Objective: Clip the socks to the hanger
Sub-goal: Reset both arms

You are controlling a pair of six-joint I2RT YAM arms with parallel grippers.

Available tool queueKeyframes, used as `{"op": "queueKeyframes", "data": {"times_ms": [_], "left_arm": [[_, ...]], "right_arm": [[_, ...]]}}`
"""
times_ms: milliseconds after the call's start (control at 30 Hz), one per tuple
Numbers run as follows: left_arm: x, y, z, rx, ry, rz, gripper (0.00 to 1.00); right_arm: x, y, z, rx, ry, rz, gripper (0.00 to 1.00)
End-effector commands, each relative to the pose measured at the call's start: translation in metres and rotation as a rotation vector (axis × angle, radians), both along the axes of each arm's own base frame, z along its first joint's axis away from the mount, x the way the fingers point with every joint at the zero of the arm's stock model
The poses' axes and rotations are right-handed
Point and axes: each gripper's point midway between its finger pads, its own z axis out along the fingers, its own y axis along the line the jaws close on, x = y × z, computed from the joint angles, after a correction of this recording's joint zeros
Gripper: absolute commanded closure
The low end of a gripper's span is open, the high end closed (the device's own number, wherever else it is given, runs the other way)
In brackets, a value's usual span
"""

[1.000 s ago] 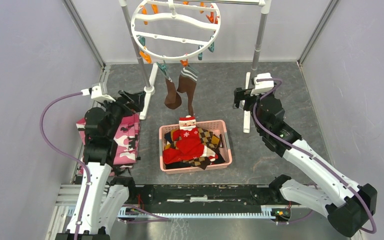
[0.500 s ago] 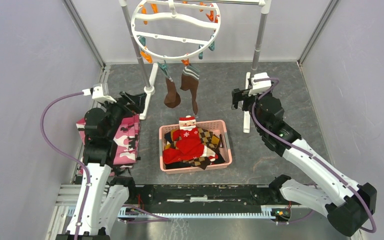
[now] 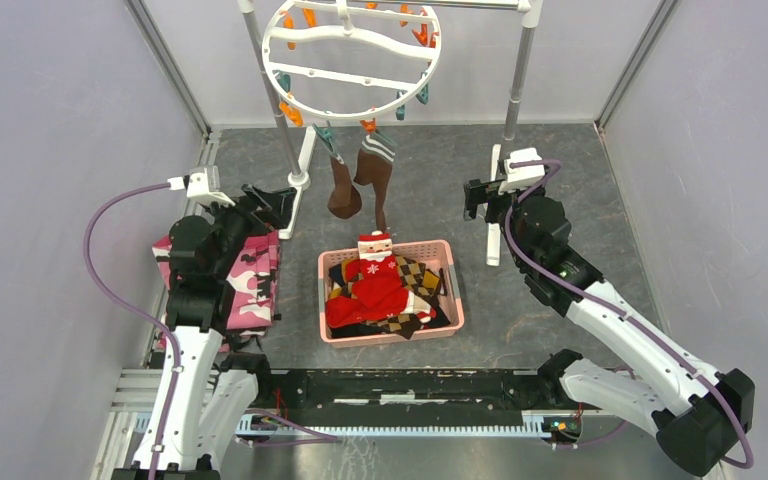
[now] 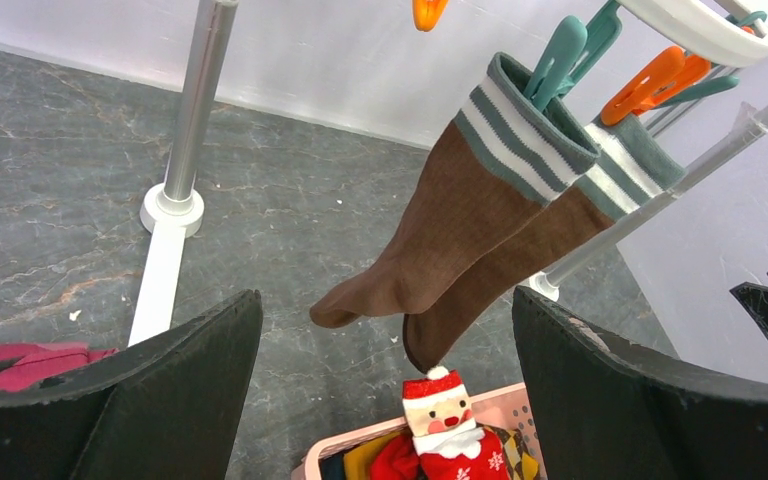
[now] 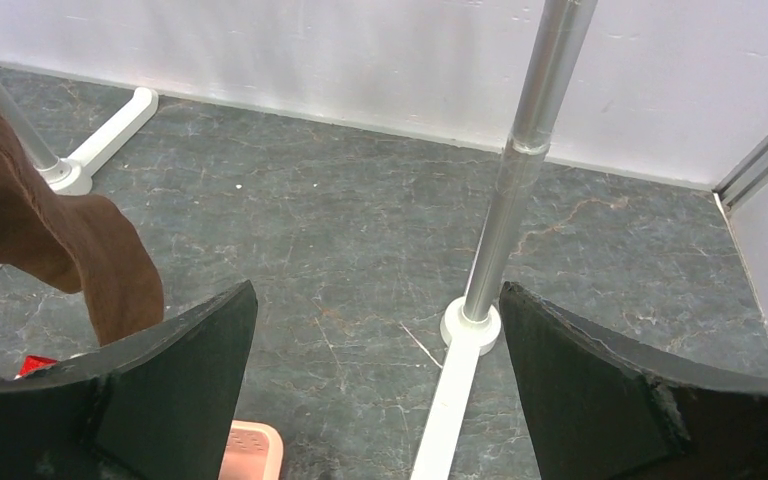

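Two long dark brown socks hang side by side from the hanger (image 3: pixel 355 78), a white ring with a wavy crossbar on the rack. The left sock (image 3: pixel 345 192) is held by a teal clip (image 4: pixel 558 62) on its striped cuff. The right sock (image 3: pixel 380 190) hangs under an orange clip (image 4: pixel 660 80). Both show in the left wrist view (image 4: pixel 440 225). My left gripper (image 3: pixel 266 203) is open and empty, low and to the left of the socks. My right gripper (image 3: pixel 474 198) is open and empty, to their right. A sock toe (image 5: pixel 110 265) shows at the left of the right wrist view.
A pink basket (image 3: pixel 456 292) below the socks holds a red Santa sock (image 3: pixel 372 272) and argyle socks (image 3: pixel 416 276). A pink patterned cloth pile (image 3: pixel 250 285) lies by my left arm. The rack's poles (image 3: pixel 275 110) (image 3: pixel 518 85) and white feet (image 5: pixel 455 385) stand on the floor.
The right sock swings slightly and comes back. Both arms barely move; both grippers stay open.
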Motion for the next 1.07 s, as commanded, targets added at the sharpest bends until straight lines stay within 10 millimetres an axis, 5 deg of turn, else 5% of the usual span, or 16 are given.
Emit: {"op": "queueKeyframes", "data": {"times_ms": [0,1033], "left_arm": [[-0.0009,-0.0028,0.0102,0.042,-0.052,-0.031,0.00],[-0.0036,-0.0058,0.0041,0.052,-0.050,-0.052,0.00]], "right_arm": [[0.0023,0.0042,0.0086,0.008,-0.022,0.013,0.02],[0.0036,0.0033,0.0004,-0.007,-0.004,0.004,0.02]]}}
